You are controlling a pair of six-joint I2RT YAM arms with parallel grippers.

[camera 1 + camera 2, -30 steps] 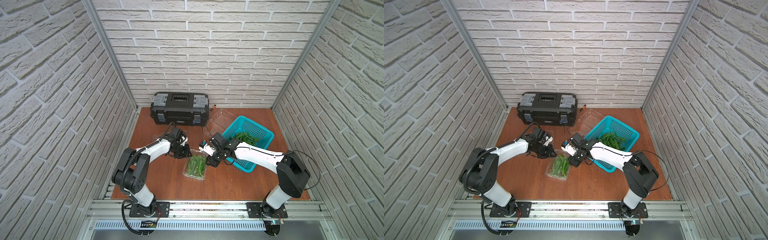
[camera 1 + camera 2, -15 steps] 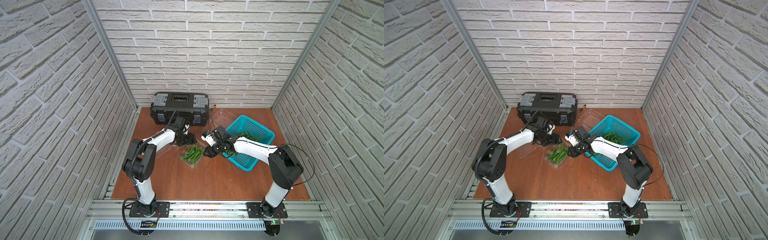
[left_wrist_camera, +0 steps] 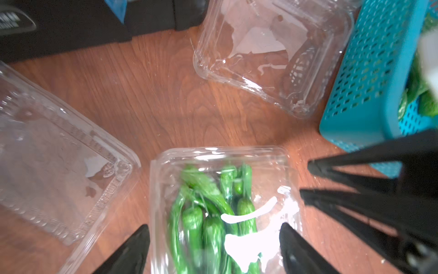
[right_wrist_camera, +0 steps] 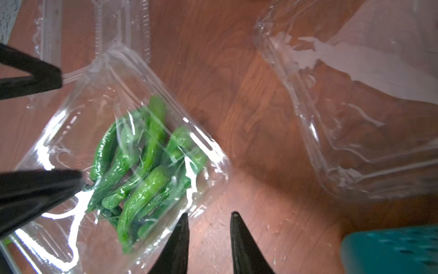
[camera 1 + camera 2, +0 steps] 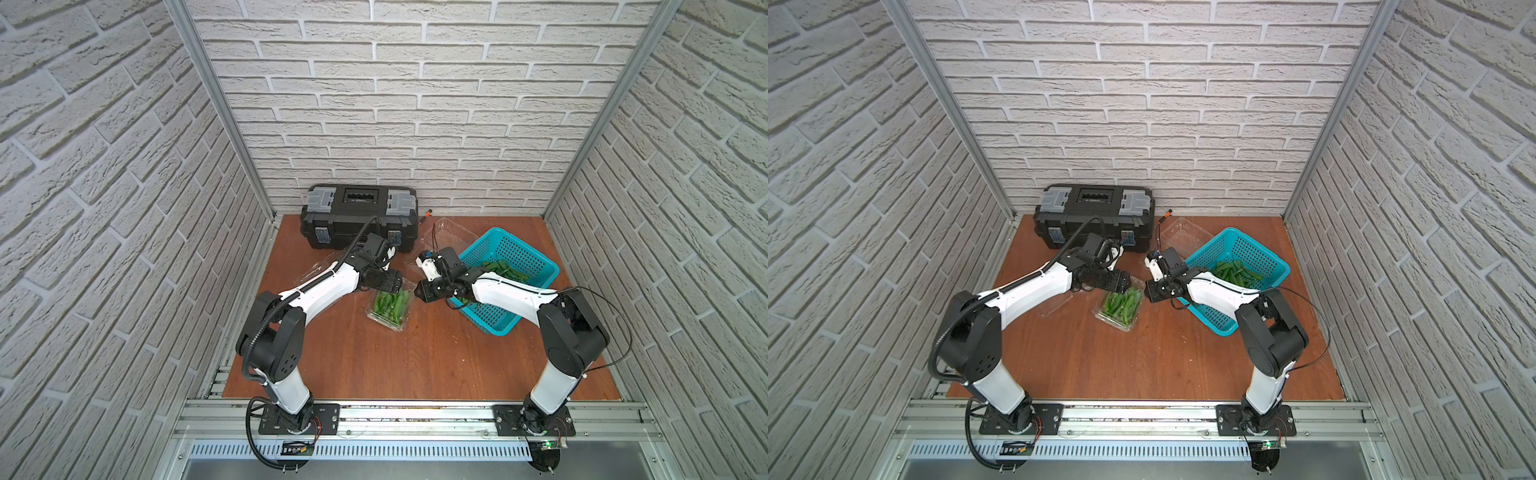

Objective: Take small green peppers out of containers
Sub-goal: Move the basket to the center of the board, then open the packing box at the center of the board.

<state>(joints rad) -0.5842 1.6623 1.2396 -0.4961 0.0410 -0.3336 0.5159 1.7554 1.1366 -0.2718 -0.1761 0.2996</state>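
Note:
A clear container (image 5: pixel 388 311) (image 4: pixel 71 118) full of small green peppers (image 3: pixel 213 213) (image 4: pixel 142 170) lies mid-table, its lid looking shut. My left gripper (image 5: pixel 398 286) (image 3: pixel 213 230) is open wide, one finger on each side of that container's end. My right gripper (image 5: pixel 418 291) (image 4: pixel 209 214) stands just off the container's other side, open by a narrow gap with only bare table between its fingers. Two more containers are empty: one (image 5: pixel 451 232) (image 3: pixel 272 59) at the back, one (image 5: pixel 1054 305) (image 3: pixel 47 147) under my left arm.
A teal basket (image 5: pixel 528 246) (image 3: pixel 367 71) at the right holds several loose peppers (image 5: pixel 505 268) and sits under my right forearm. A black toolbox (image 5: pixel 361 216) stands against the back wall. Brick walls close in three sides.
My left gripper's jaws have spread wide and now straddle the pepper container. That container has slid a little toward the back. My right gripper's gap looks the same.

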